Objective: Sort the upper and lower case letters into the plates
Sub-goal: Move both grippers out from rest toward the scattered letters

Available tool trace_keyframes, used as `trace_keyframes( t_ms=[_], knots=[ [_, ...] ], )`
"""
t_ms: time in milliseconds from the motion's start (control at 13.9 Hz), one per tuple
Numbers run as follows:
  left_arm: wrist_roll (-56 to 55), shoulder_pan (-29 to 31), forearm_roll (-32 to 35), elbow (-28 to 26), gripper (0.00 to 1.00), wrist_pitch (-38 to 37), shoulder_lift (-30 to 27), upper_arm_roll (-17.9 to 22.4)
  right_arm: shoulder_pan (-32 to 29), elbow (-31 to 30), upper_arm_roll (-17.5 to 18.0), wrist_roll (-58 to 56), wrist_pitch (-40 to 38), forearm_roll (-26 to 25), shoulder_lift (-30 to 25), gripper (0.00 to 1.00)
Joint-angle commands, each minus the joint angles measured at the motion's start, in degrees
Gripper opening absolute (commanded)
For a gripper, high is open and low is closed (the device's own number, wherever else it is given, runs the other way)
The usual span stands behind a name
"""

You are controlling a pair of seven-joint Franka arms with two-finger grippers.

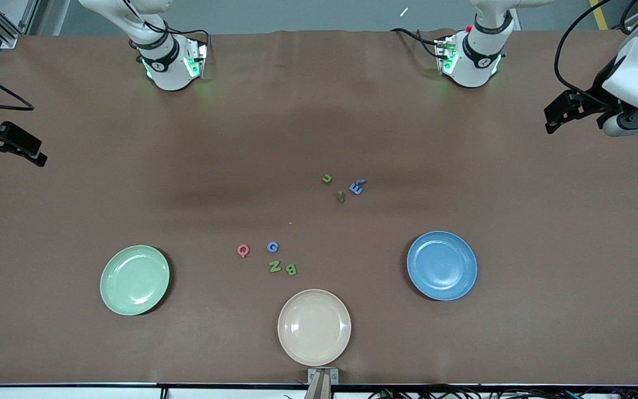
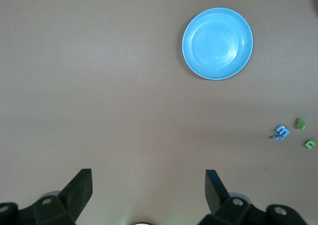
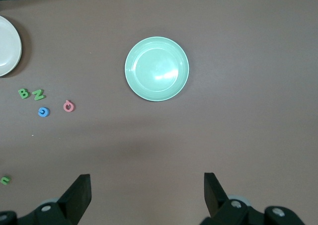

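The mint green plate lies toward the right arm's end, the blue plate toward the left arm's end. Between them lie a red Q, blue G, green N and green B. Farther from the camera sit a blue m and two small green letters. My left gripper hangs open and empty over bare table at its end. Over the table's other end, my right gripper is open and empty too.
A cream-beige plate sits near the table's front edge, just nearer the camera than the capital letters. Both arm bases stand at the back edge. Cables run along the front edge.
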Motion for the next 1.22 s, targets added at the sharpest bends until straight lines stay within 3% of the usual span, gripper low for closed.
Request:
trace_keyframes(
  t_ms=[0,288,503,647,935,1151],
  knots=[
    [1.4,-0.1,-0.5,0.3,1.0,-2.1,-1.3,0.5,-1.1,-0.6,0.8,-0.9,-0.3,-0.4,-0.5,1.0],
    [2.4,0.3,-0.7,2.1,1.0,-2.4,-0.3,0.6,-1.0,-0.8,0.8,-0.9,-0.2,-0.5,0.2,1.0],
    [2.5,0.1,-1.0,2.0,1.0,-2.5,0.6,0.5,1.3,-0.5,1.1,-0.1,1.1,0.5,7.6,1.0],
    [2.0,-0.6,-1.0,0.6,1.0,-1.9,1.3,-0.5,4.5,-0.4,1.1,0.8,6.3,0.5,11.6,1.0],
    [1.2,-0.8,-1.3,-9.4,1.0,8.2,0.9,-6.8,11.8,-0.4,1.1,14.6,18.4,0.5,22.1,1.0],
    [-4.6,-0.8,-1.3,-19.5,1.0,23.7,2.2,-13.5,15.5,-0.3,1.2,22.1,29.2,0.6,30.7,1.0]
  ],
)
